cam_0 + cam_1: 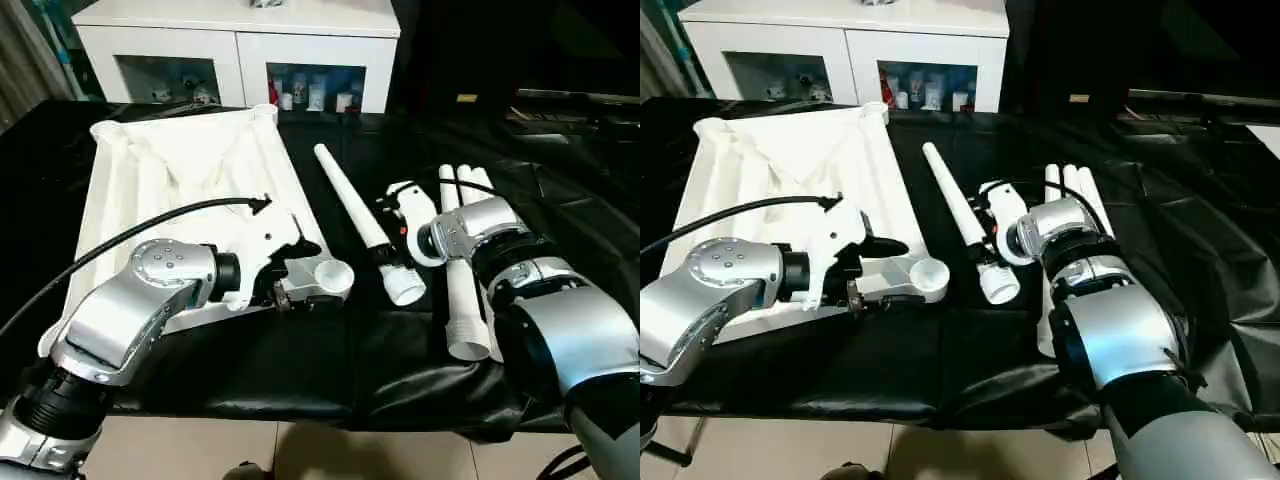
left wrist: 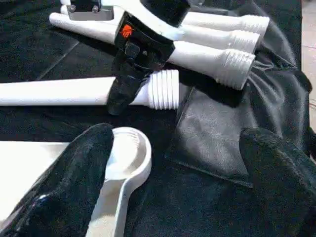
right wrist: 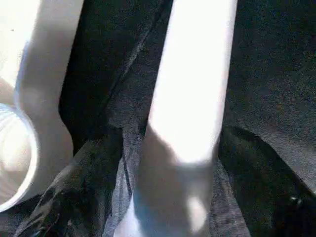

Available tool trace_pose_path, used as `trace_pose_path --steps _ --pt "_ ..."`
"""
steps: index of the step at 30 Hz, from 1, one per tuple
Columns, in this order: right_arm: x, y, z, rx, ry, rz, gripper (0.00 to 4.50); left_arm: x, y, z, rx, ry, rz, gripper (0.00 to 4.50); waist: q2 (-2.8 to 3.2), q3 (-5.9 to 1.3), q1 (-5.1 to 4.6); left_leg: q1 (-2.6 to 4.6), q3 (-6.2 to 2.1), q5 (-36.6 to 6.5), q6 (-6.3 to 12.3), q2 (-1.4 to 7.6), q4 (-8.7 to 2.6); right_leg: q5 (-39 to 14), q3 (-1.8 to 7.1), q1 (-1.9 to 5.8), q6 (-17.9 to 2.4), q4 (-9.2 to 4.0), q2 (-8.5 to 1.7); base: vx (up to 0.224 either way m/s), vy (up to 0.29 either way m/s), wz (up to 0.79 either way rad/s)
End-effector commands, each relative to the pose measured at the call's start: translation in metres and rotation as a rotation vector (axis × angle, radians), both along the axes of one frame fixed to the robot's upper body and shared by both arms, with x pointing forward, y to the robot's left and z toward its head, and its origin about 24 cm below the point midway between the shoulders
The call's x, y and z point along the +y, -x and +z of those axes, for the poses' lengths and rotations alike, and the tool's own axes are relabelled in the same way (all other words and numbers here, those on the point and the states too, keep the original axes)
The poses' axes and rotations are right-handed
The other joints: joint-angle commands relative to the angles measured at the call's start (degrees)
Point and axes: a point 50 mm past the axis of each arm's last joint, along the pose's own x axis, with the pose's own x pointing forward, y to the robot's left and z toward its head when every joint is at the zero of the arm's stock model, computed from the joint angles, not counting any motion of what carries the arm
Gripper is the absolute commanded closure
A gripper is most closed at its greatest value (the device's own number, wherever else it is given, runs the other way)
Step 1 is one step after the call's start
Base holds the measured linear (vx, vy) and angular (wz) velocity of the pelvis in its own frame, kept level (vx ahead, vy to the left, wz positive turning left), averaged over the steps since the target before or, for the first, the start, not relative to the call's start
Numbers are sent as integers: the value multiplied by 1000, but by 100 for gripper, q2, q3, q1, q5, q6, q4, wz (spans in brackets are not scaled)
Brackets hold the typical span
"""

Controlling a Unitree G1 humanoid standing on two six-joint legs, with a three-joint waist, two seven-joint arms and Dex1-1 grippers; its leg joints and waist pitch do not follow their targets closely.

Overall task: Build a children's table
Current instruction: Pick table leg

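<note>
Left fingers: spread apart and holding nothing, hovering at the tabletop's near corner socket, lower centre of the head view.
Right fingers: standing apart either side of one leg at mid-frame; I am not clamping it yet.
Spare legs: lying together, right of centre on the black worktop.
Tabletop: lying underside up, upper left.
Progress: I judge no leg is seated; all four remain.

White tabletop and white legs on black cloth; silver forearms, black fingers; white cabinet upper left
</note>
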Motion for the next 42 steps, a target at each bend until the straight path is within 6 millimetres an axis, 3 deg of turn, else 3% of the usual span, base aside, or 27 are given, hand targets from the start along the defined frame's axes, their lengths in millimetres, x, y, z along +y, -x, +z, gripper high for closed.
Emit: trace_pose_path --steps 1,4,18,20,21,22,23,24,25,26,28,29,30,31,32,33,35,37,38,42 --pt "0 1 -3 3 6 -2 122 0 1 2 -16 -8 -4 0 108 -453 -15 125 -93 -931 -230 276 -358 239 209 234 -1690 -312 -344 0 0 0" --pt "-1 3 -7 16 7 -7 122 1 1 2 -14 -11 -5 0 112 -455 -14 124 -97 -968 -242 277 -360 190 209 240 -1683 -313 -348 0 0 0" --pt "-4 5 -12 29 15 -34 240 0 0 3 -24 -10 -14 0 138 -450 -10 125 -94 -939 -222 275 -354 209 208 234 -1709 -310 -345 0 0 0" --pt "-4 4 -11 26 -3 -54 258 0 0 3 -27 -5 -9 0 186 -452 -3 125 -100 -958 -243 271 -348 222 209 237 -1713 -304 -350 0 0 0" --pt "-4 4 -12 26 -15 -66 260 -1 0 1 -27 -3 -5 0 170 -453 -11 124 -98 -947 -238 272 -353 246 206 239 -1707 -311 -345 0 0 0" --pt "-4 4 -12 27 -22 -71 260 -1 0 0 -27 -2 0 0 213 -455 -2 126 -104 -960 -247 269 -346 277 205 236 -1714 -298 -345 0 0 0" --pt "-4 5 -12 28 -27 -75 260 -1 0 -1 -27 -2 3 0 198 -454 -9 129 -100 -972 -246 272 -351 289 201 234 -1712 -309 -340 0 0 0" --pt "-3 4 -13 25 -42 -92 260 0 -1 -2 -31 -1 24 0 260 -457 0 126 -114 -995 -259 266 -344 308 197 239 -1721 -293 -344 0 0 0" --pt "-3 4 -13 23 -54 -108 261 1 -2 -4 -37 -1 44 0 214 -458 -14 125 -106 -1020 -254 270 -347 341 202 247 -1721 -308 -343 0 0 0" --pt "-3 4 -14 21 -63 -118 261 1 -3 -4 -45 -1 60 0 231 -461 -8 123 -111 -1008 -242 265 -345 355 199 252 -1728 -304 -343 0 0 0" --pt "-8 -1 -12 -51 -84 -204 261 1 -9 -5 -88 30 136 0 188 -457 -5 115 -102 -1005 -208 266 -348 283 210 255 -1707 -329 -357 0 0 0" --pt "-10 -7 -6 -129 -145 -274 261 0 -13 -3 -98 57 183 0 138 -458 -3 113 -100 -996 -202 270 -354 195 216 261 -1679 -339 -369 0 0 0" --pt "-13 -11 -1 -181 -190 -325 261 0 -16 -2 -101 74 214 0 144 -456 14 133 -95 -1048 -232 275 -355 33 220 238 -1618 -359 -385 0 0 0" --pt "-13 -16 9 -275 -290 -346 262 -1 -21 1 -131 100 260 0 63 -460 -6 119 -86 -1003 -206 267 -362 -8 222 254 -1598 -367 -371 0 0 0" --pt "-14 -19 16 -338 -356 -355 262 -1 -23 3 -151 118 290 0 87 -464 17 115 -85 -988 -177 268 -354 4 230 264 -1568 -362 -388 0 0 0" --pt "-17 -21 22 -369 -403 -395 262 -3 -24 6 -187 148 319 0 42 -483 5 105 -89 -855 -98 277 -345 125 224 277 -1516 -356 -381 0 0 0" --pt "-22 -21 31 -429 -478 -456 262 -7 -25 6 -212 172 348 0 53 -505 29 94 -91 -417 159 268 -317 558 213 270 -1503 -313 -359 0 0 0" --pt "-23 -21 38 -480 -522 -498 262 -9 -27 4 -219 182 381 0 72 -514 21 82 -89 -295 262 244 -300 655 203 269 -1535 -299 -342 0 0 0" --pt "-20 -17 54 -588 -631 -512 262 -13 -28 3 -237 218 407 0 78 -506 25 75 -81 -235 368 243 -297 743 220 260 -1446 -311 -339 0 0 0" --pt "-12 -5 71 -704 -755 -517 262 -21 -30 6 -253 283 431 0 79 -549 35 76 -87 -15 504 251 -274 1016 206 227 -1422 -295 -327 0 0 0"
